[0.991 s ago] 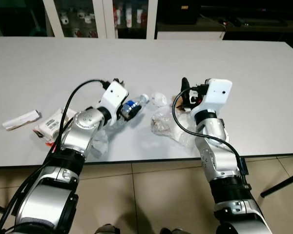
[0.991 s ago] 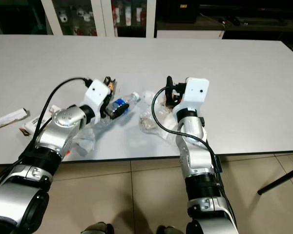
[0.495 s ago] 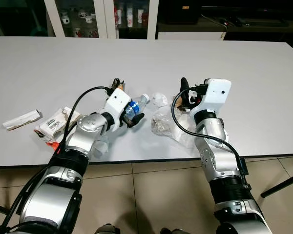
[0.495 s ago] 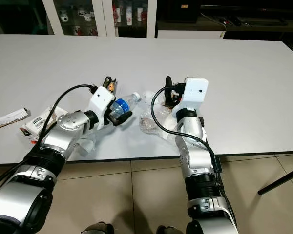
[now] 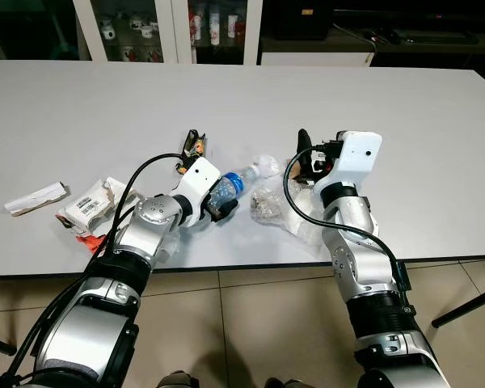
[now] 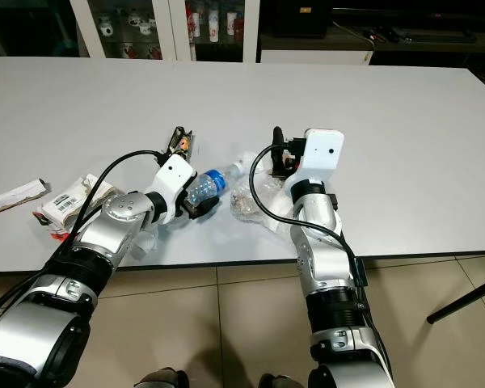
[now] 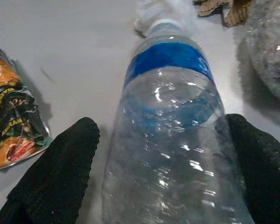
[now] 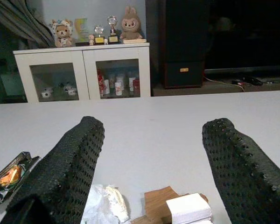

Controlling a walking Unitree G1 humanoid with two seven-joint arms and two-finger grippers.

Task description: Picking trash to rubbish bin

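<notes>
One clear plastic bottle (image 7: 170,140) with a blue label lies on the white counter (image 5: 105,105), between the left claw's open fingers. Beside the bottle, the right claw (image 8: 149,172) hovers, fingers spread.

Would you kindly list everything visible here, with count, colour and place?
table: one, white, spanning the view
plastic bottle: one, clear with blue label, lying between the left pincer's fingers
snack wrapper: one, dark and orange, beyond the bottle
crumpled plastic bag: one, clear, beside the right arm
cardboard scrap: one, brown, below the right pincer
paper wrappers: a few, white, on the table's left part
cabinet: one, white, behind the table
left pincer: black fingers around the bottle
right pincer: black, open, above the table
</notes>
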